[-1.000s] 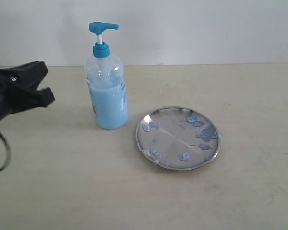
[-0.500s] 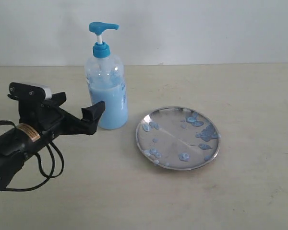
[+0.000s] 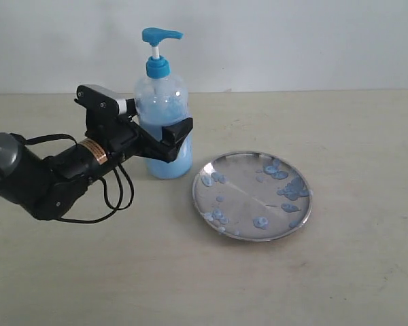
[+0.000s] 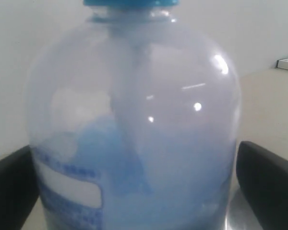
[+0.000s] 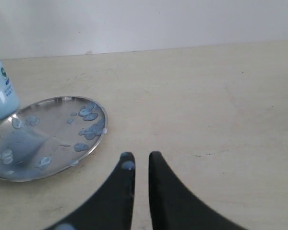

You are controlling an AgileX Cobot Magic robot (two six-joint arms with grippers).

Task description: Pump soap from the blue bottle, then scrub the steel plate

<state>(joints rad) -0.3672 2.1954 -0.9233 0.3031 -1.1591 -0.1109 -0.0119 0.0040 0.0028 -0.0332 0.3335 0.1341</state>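
Note:
The blue bottle stands upright at the back of the table, its lower part filled with pale blue soap. My left gripper reaches in from the left and is shut on the bottle's body. In the left wrist view the bottle fills the picture, with a black finger against each side. The steel plate lies to the bottle's right, dotted with soap blobs. My right gripper hovers over bare table beside the plate, slightly open and holding nothing, with a soap drop on one finger.
A white wall runs behind the beige table. The left arm's black cable loops over the table on the left. In the right wrist view the bottle's base shows just past the plate.
My left arm has swung in from the left edge and closed round the bottle. The bottle has shifted a little to the right. The plate has not moved.

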